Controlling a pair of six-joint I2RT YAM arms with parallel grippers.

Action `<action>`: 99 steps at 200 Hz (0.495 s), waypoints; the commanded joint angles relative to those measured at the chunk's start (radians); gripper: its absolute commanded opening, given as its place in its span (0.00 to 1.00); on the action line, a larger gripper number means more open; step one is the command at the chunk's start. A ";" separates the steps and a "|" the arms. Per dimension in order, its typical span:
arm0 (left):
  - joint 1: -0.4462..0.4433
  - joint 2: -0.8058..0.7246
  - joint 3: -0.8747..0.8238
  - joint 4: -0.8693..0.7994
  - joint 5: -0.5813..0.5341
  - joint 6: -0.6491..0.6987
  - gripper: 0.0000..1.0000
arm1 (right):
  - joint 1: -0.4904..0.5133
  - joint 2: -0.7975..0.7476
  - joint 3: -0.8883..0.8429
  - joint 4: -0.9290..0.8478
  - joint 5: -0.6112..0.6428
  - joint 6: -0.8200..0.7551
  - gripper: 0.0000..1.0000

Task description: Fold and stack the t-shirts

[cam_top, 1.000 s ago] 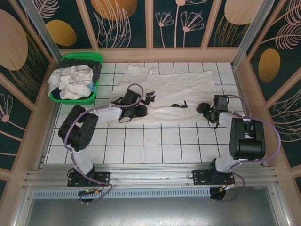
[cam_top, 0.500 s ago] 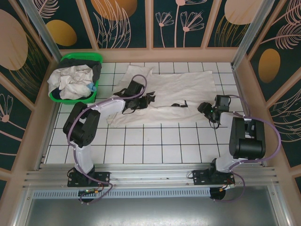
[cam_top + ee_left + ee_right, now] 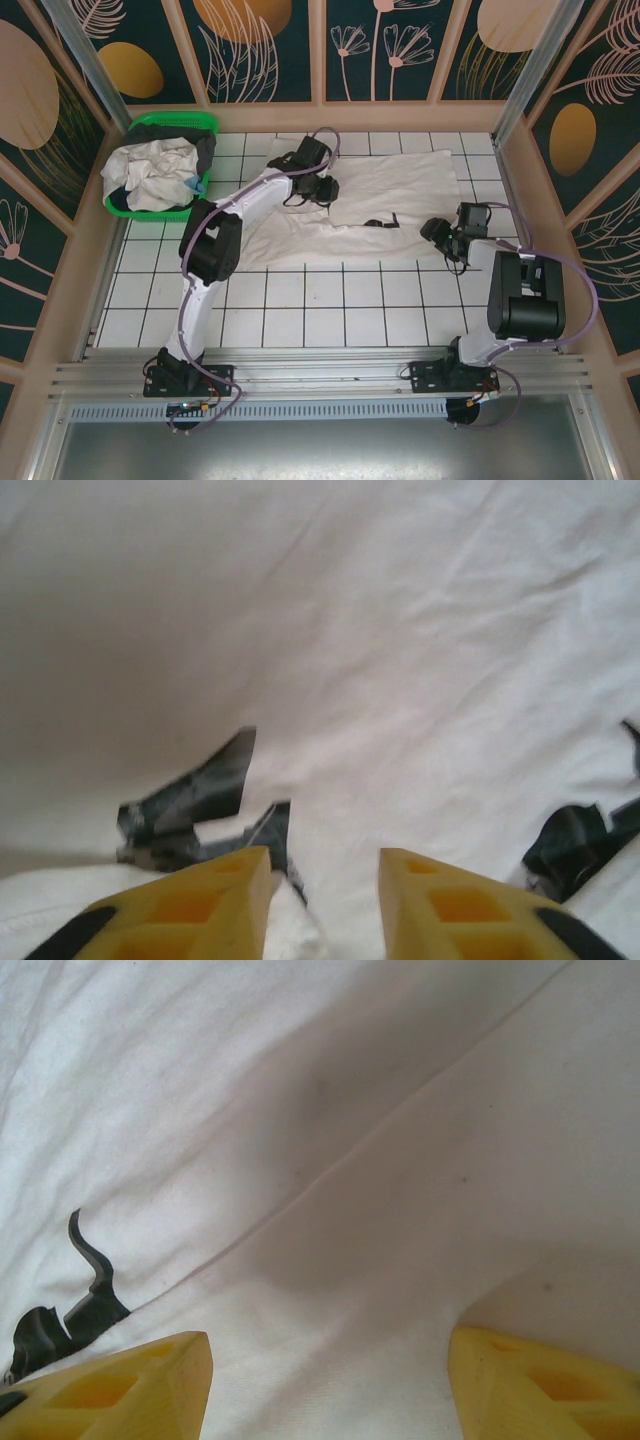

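An off-white t-shirt (image 3: pixel 400 185) lies spread across the back middle of the tiled table, with its black angular print (image 3: pixel 380 222) partly showing. My left gripper (image 3: pixel 322 190) hovers over the shirt's left half. Its yellow fingers (image 3: pixel 215 895) stand apart, with a low ridge of cloth and bits of print (image 3: pixel 190 790) just ahead of them. My right gripper (image 3: pixel 433 232) rests at the shirt's lower right edge. It is partly open (image 3: pixel 330 1380) over smooth cloth (image 3: pixel 300 1110), with a scrap of print (image 3: pixel 85 1310) to its left.
A green basket (image 3: pixel 175 122) at the back left holds several crumpled off-white shirts (image 3: pixel 150 175). Wooden walls close in the table on three sides. Bare white tiles (image 3: pixel 330 310) stretch between the shirt and the arm bases.
My left arm has swung from the shirt's lower left up and to the right, and now reaches over the shirt's upper left part. The right arm has stayed still.
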 commanded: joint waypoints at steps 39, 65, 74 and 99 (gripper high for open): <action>0.129 -0.210 -0.242 0.169 0.126 -0.067 0.51 | 0.264 -0.133 0.014 0.028 0.025 -0.043 0.64; 0.221 -0.535 -0.684 0.372 0.072 -0.145 0.58 | 0.431 -0.031 0.140 0.077 0.013 -0.063 0.64; 0.225 -0.616 -0.780 0.372 0.019 -0.135 0.60 | 0.485 0.027 0.205 0.081 0.012 -0.084 0.64; 0.227 -0.740 -0.987 0.386 -0.006 -0.137 0.59 | 0.595 0.235 0.446 0.002 0.070 -0.151 0.64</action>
